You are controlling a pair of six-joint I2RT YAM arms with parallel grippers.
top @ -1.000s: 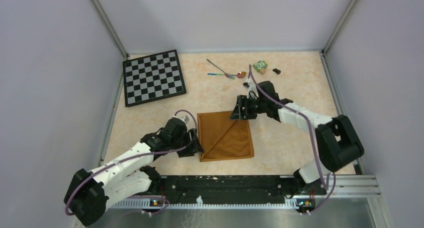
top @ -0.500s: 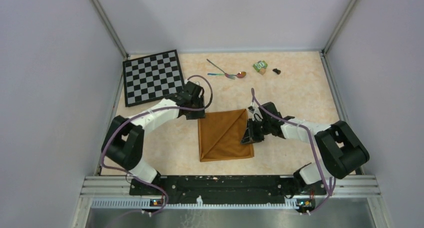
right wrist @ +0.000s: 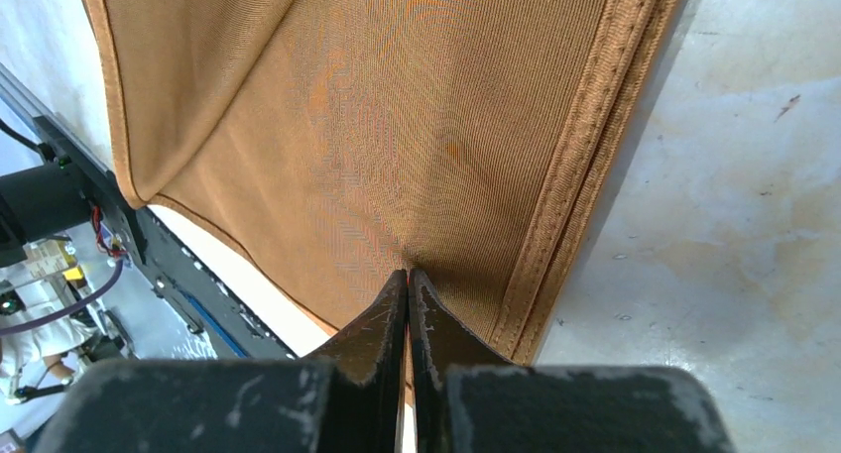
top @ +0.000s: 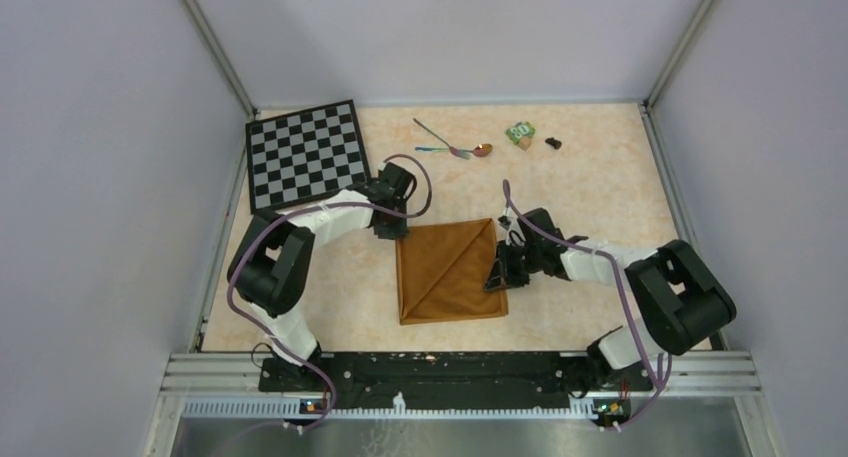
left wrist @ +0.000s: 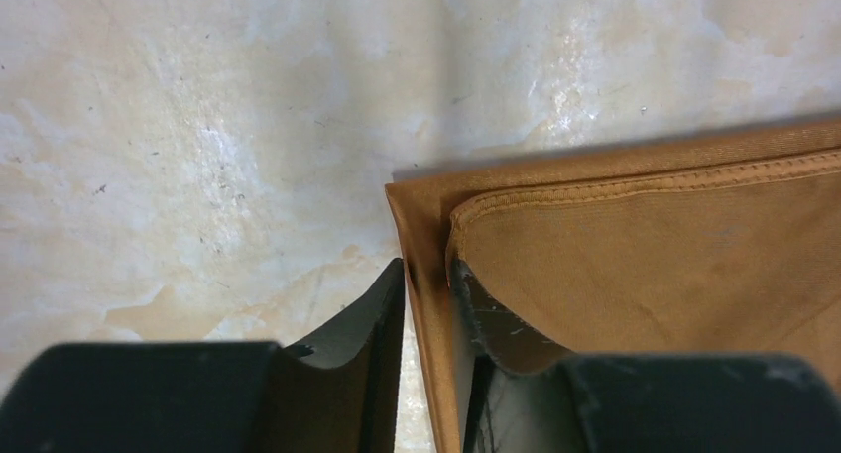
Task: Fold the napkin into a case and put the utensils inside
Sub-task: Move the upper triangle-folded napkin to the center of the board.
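Note:
The napkin [top: 450,272] lies as an orange-brown square with a diagonal crease, mid-table. My left gripper [top: 393,227] is down at its far-left corner. In the left wrist view the jaws [left wrist: 428,265] stand narrowly open, straddling the hemmed left edge of the napkin [left wrist: 645,235], and the right finger lies over the upper layer's edge. My right gripper [top: 497,275] is at the napkin's right edge, near the front. In the right wrist view it [right wrist: 409,272] is shut on a pinch of the napkin [right wrist: 397,126] just inside the hem. The utensils, a spoon [top: 470,151] and a second thin piece [top: 432,131], lie crossed at the back.
A black-and-white chessboard [top: 308,155] lies at the back left, close behind the left wrist. A small green block [top: 519,132] and a small black item [top: 553,142] sit at the back right. Side walls border the table on both sides.
The left arm swung from the napkin's near-left side to its far-left corner and its jaws narrowed. The right gripper moved from the far-right corner down the right edge and shut on the cloth.

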